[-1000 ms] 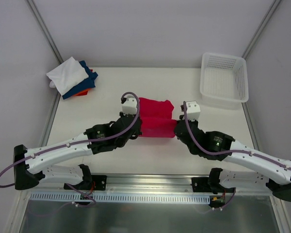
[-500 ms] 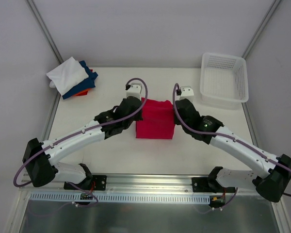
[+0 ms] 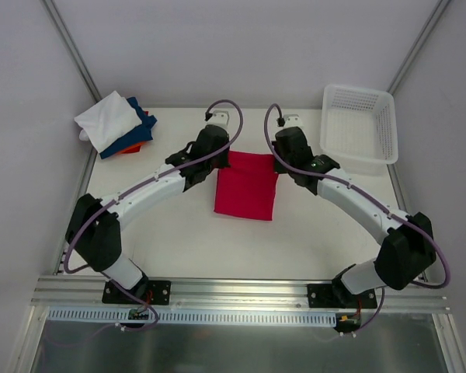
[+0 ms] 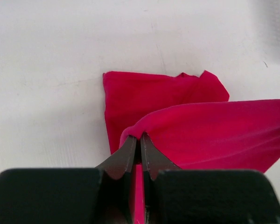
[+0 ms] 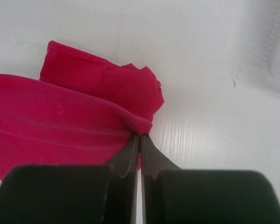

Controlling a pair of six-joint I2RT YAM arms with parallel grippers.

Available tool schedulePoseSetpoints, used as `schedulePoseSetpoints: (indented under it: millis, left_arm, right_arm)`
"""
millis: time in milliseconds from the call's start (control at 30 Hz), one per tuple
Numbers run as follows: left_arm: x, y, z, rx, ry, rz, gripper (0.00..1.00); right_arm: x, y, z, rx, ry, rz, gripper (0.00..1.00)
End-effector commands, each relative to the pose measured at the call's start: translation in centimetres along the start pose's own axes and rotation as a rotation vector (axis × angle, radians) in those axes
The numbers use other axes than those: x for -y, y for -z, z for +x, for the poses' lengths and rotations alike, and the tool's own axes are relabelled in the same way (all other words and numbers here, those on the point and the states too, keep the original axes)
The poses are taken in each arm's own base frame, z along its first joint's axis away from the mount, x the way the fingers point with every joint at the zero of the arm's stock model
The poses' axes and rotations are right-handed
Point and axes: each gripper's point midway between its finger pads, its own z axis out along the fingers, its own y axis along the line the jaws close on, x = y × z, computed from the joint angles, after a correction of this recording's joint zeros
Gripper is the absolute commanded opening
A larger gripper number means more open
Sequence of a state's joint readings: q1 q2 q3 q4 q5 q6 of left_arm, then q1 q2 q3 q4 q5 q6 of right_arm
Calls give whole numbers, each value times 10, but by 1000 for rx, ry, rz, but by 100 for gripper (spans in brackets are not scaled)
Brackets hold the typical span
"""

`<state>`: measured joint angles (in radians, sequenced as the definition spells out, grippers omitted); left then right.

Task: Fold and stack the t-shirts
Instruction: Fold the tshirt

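The crimson-red t-shirt (image 3: 246, 186) lies in the middle of the table, folded over on itself. My left gripper (image 3: 221, 154) is shut on its far left corner; in the left wrist view the gripper (image 4: 140, 138) pinches a fold of the red t-shirt (image 4: 210, 130), stretched to the right above a lower layer. My right gripper (image 3: 278, 155) is shut on the far right corner; in the right wrist view the gripper (image 5: 140, 136) pinches the red t-shirt (image 5: 60, 121). A stack of folded white (image 3: 107, 119), dark blue (image 3: 142, 130) and orange (image 3: 127, 148) t-shirts lies at the far left corner.
A white plastic lattice basket (image 3: 388, 124) stands at the far right of the table. Both arms reach far over the table (image 3: 179, 233), one on each side of the red shirt. Grey walls close in the back and sides.
Both grippers have carried the shirt's near edge away from the bases over its far part. The shirt has gone from a low wide band to a taller folded rectangle.
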<state>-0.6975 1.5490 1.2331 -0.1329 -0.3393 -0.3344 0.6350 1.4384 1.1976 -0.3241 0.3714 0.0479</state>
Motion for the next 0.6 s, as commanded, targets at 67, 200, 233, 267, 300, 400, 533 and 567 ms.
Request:
schedulePoseSetpoints:
  millis: [67, 200, 233, 267, 300, 400, 533, 567]
  left_arm:
    - [-2, -44, -21, 12, -5, 40, 0]
    - [-12, -79, -16, -21, 4, 38, 0]
    - [-14, -86, -15, -28, 6, 40, 0]
    - [-14, -99, -12, -41, 5, 40, 0]
    - [-19, -106, -13, -47, 11, 43, 0]
    - [-27, -132, -12, -66, 19, 46, 0]
    - [-34, -161, -10, -82, 20, 55, 0]
    - [-35, -171, -8, -87, 21, 56, 0]
  right_arm:
    - [-2, -35, -27, 21, -32, -40, 1]
    - [-3, -65, -23, -21, -42, -47, 1]
    - [-3, -71, -23, -29, -46, -46, 0]
    - [-2, -84, -15, -56, -43, -40, 0]
    - [-1, -90, -19, -55, -52, -43, 0]
    - [3, -114, -12, -88, -59, -35, 1]
    - [5, -138, -16, -95, -73, -34, 0]
    - [9, -147, -10, -113, -75, -27, 0]
